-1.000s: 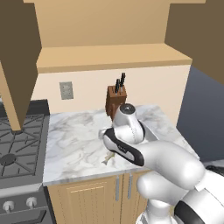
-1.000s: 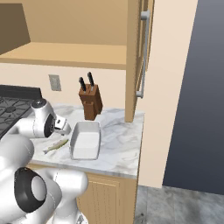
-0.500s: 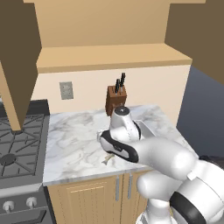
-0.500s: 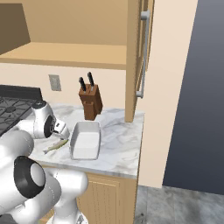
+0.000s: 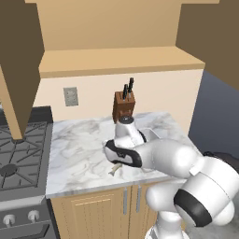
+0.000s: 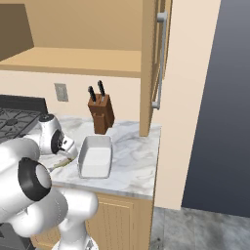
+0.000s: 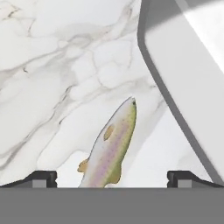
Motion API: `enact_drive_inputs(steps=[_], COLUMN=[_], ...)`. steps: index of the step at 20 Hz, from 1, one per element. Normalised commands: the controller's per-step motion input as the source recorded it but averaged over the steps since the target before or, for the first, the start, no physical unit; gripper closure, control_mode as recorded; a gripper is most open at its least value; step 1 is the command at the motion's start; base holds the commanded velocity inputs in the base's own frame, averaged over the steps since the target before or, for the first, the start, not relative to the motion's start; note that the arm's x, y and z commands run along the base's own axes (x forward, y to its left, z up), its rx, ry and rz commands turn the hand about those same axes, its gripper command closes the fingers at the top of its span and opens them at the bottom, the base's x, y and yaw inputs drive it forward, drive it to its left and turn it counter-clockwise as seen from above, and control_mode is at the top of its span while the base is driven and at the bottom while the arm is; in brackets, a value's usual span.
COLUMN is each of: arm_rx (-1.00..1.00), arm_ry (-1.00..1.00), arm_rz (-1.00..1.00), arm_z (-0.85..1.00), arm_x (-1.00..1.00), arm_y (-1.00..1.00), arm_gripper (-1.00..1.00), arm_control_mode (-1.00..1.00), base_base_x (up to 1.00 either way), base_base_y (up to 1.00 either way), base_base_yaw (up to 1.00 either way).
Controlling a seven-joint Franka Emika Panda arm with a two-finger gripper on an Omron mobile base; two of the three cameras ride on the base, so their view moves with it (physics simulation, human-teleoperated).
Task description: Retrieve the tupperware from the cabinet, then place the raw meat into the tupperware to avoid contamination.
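The raw meat, a small speckled fish (image 7: pixel 111 146), lies on the marble counter just left of the tupperware (image 6: pixel 95 156), a white tub standing empty. My gripper (image 7: pixel 113 179) hangs open right above the fish, its fingertips (image 7: pixel 41 178) spread wide on either side of the fish's middle. In the left base view my hand covers most of the fish; only the tail (image 5: pixel 113 170) sticks out. A corner of the tub (image 5: pixel 150 135) shows behind my arm. The cabinet (image 5: pixel 116 60) above the counter stands open with a bare shelf.
A brown knife block (image 6: pixel 101 113) stands at the back of the counter (image 5: pixel 79 149) behind the tub. The stove (image 5: pixel 18 154) borders the counter on the left. An open cabinet door (image 6: pixel 154 63) with a silver handle hangs over the counter's right end.
My hand has shifted a little left and lower over the fish. The jaws have stayed open; fish and tub have not moved.
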Motion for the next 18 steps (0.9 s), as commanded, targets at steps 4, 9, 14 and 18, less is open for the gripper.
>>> enact_drive_inputs(steps=[4,9,14,18], arm_rx=[0.0,0.0,0.0,0.0], arm_ry=[0.03,0.03,0.05,0.06], arm_rz=[-0.06,-0.05,-0.03,-0.01], arm_z=[-0.23,-0.27,-0.29,-0.29], arm_x=[0.18,0.21,0.11,0.0], arm_y=[0.09,0.07,0.01,0.0], arm_gripper=[-1.0,-1.0,-1.0,-1.0], arm_control_mode=[-1.0,-1.0,-1.0,-1.0], base_base_x=[0.0,0.0,0.0,0.0], base_base_y=[0.0,0.0,0.0,0.0], base_base_yaw=[0.0,0.0,0.0,0.0])
